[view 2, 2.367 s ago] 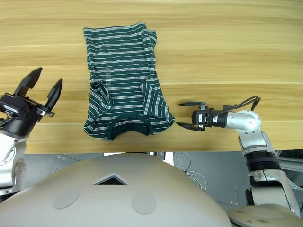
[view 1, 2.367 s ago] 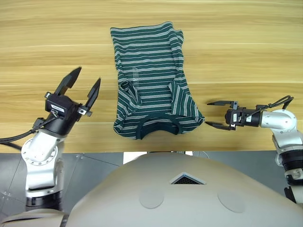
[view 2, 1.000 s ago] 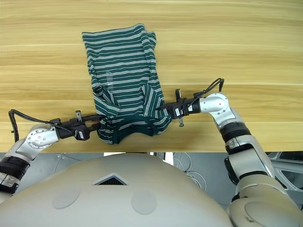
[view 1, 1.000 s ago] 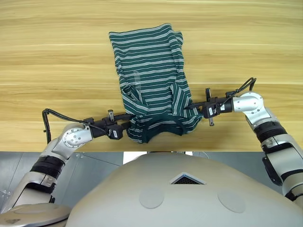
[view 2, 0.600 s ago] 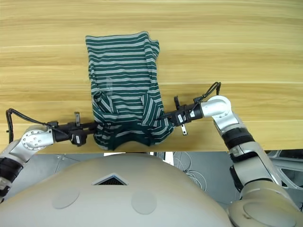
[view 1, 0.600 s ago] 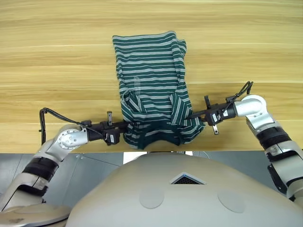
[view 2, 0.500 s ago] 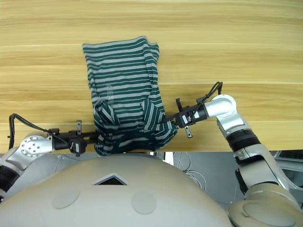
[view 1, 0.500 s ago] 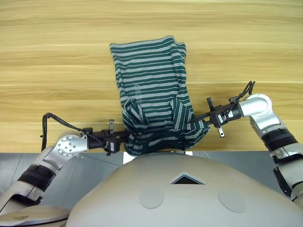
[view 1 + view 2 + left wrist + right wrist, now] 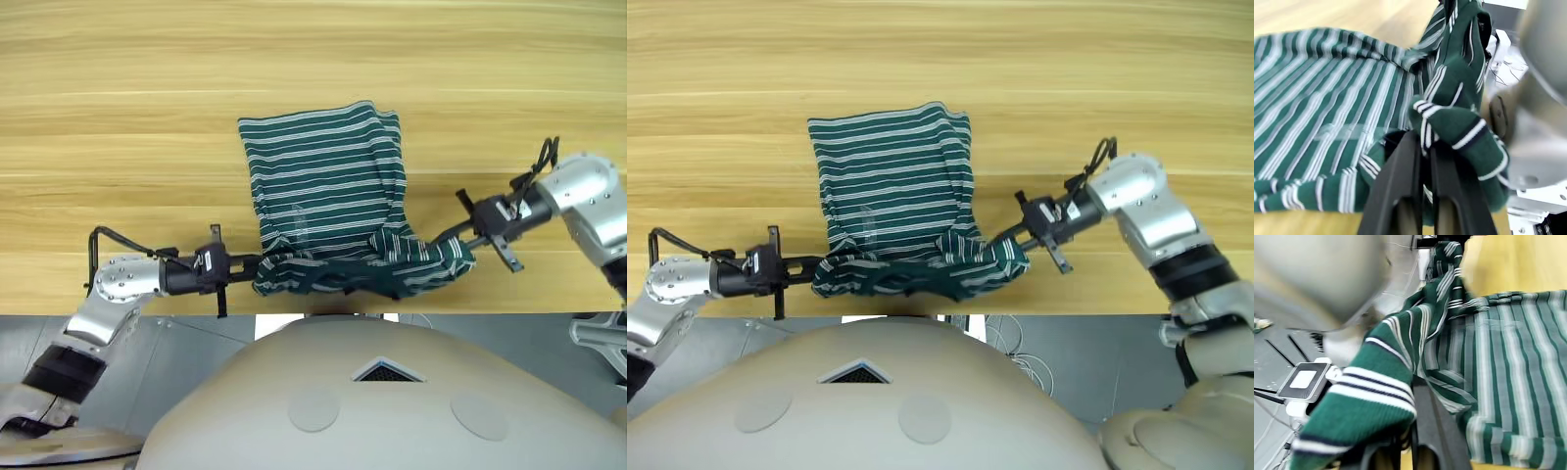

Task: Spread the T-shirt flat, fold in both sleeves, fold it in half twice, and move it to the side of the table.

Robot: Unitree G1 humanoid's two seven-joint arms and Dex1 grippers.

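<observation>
The T-shirt (image 9: 323,181) lay by the desk's (image 9: 118,98) near edge, its near end bunched between left pincer (image 9: 257,262) and right pincer (image 9: 453,238), both clamped on the cloth. Soft and limp, it would likely sag; its outer corners seemed the best holds.

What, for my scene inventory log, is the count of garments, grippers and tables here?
T-shirt: 1
Grippers: 2, left gripper and right gripper, both shut on the T-shirt
Table: 1
Total: 4
</observation>
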